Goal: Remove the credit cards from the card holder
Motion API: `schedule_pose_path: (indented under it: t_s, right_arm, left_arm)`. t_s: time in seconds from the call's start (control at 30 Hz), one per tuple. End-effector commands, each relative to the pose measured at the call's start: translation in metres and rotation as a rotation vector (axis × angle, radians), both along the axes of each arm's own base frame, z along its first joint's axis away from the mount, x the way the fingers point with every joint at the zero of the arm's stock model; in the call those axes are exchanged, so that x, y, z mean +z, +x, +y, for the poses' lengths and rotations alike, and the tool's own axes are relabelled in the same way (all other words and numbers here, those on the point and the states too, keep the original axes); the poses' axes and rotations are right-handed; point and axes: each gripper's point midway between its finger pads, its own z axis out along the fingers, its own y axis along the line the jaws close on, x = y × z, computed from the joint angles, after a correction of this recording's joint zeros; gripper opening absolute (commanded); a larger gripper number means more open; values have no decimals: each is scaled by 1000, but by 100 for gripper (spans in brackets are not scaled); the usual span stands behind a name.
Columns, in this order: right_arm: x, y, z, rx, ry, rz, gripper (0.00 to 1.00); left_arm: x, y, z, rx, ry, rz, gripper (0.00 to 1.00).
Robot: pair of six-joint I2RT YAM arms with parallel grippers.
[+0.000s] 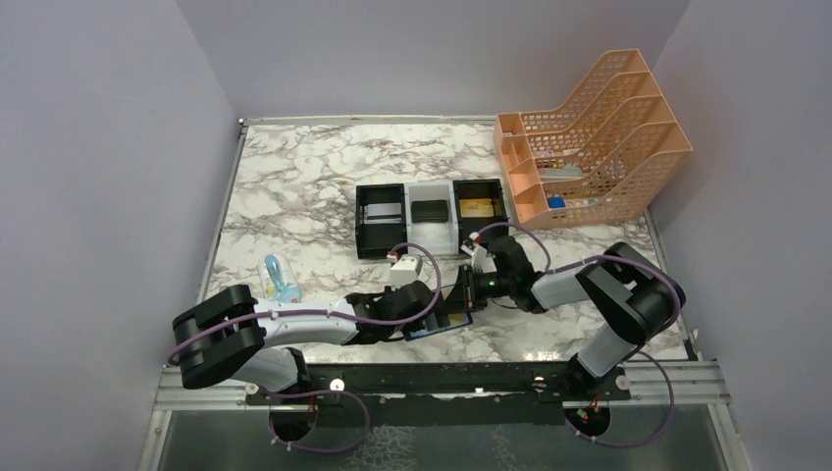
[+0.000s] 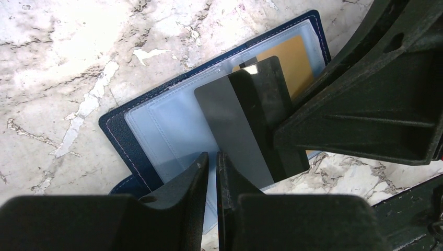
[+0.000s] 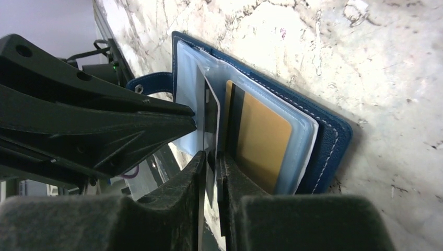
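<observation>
Reaching rightward along the near edge of the marble table, the left arm lies low and nearly straight. The right arm comes from the right with its elbow raised and its forearm angled down and to the left. The 2 grippers meet tip to tip over the card holder, which sits near the middle of the table's near edge.

The navy holder lies open and flat with its spread running roughly left to right. Its clear pockets face up and its snap tab sticks out at the left end.

A dark grey card with a darker stripe lies on top of the pockets. Its long axis runs across the holder's spread, a little skewed. The right gripper is slightly open around this card, whose thin edge shows between the 2 fingers.

A gold card sits inside a pocket on the holder's right half, its long axis running the same way.

The left gripper stands over the pockets with only a narrow slit between its fingers. I cannot tell whether it pinches the pocket leaf.

Farther back are 3 box trays in a row and a peach mesh file rack.
</observation>
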Motion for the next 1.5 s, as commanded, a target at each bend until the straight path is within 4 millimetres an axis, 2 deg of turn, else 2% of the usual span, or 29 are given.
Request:
schedule_pose_path:
  t_s: [0.0, 0.2, 0.43, 0.87, 0.97, 1.23, 1.47]
  right_arm:
    - [2, -4, 6, 34, 61, 10, 17]
    - [1, 2, 8, 18, 49, 2, 22]
    - [-3, 1, 11, 11, 37, 14, 22]
    - [-1, 3, 6, -19, 11, -8, 3]
    - [0, 6, 1, -39, -21, -32, 1]
    - [24, 14, -13, -112, -63, -141, 1]
    - [43, 23, -27, -159, -116, -238, 1]
  left_arm:
    - [-16, -10, 21, -10, 87, 35, 15]
    - [-18, -12, 22, -15, 91, 42, 15]
    - [-21, -11, 21, -8, 94, 43, 14]
    - [-21, -13, 21, -12, 91, 47, 14]
    - [-20, -12, 22, -10, 87, 43, 14]
    - [-14, -13, 23, -11, 76, 34, 14]
    - [10, -10, 17, -32, 25, 0, 17]
